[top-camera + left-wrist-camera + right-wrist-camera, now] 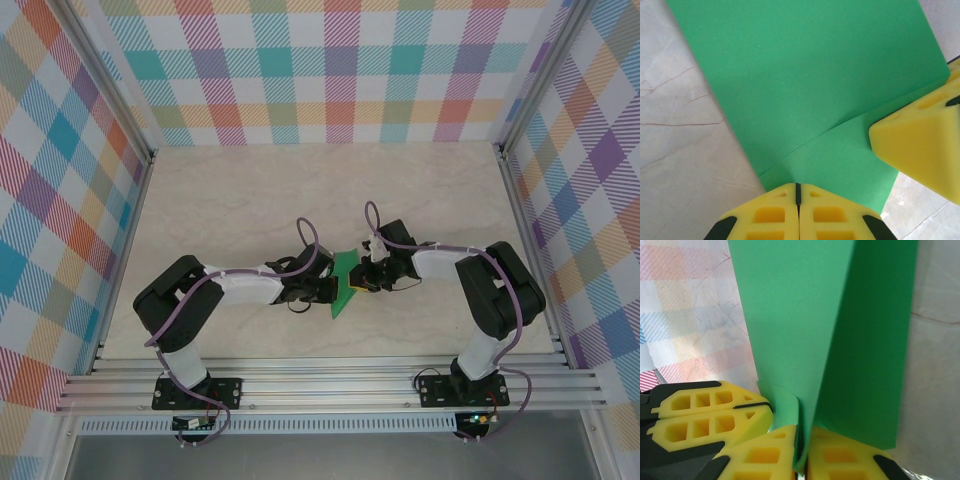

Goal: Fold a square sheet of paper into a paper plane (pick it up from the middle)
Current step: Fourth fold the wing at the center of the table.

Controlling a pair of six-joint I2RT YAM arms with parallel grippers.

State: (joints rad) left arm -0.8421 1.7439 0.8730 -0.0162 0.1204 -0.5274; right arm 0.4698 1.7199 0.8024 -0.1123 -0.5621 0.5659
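Right gripper [802, 440] part open around green sheet [800, 325], fold between its pads. Left gripper [797, 192] pinched shut on the sheet's near edge. Crease runs ahead of both. Judgement: keep tension even, edges aligned, or the crease skews.

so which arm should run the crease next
Right, probably. The right gripper is part open around the green paper right where the fold begins, so it could slide along it; the left gripper pinches only an edge.
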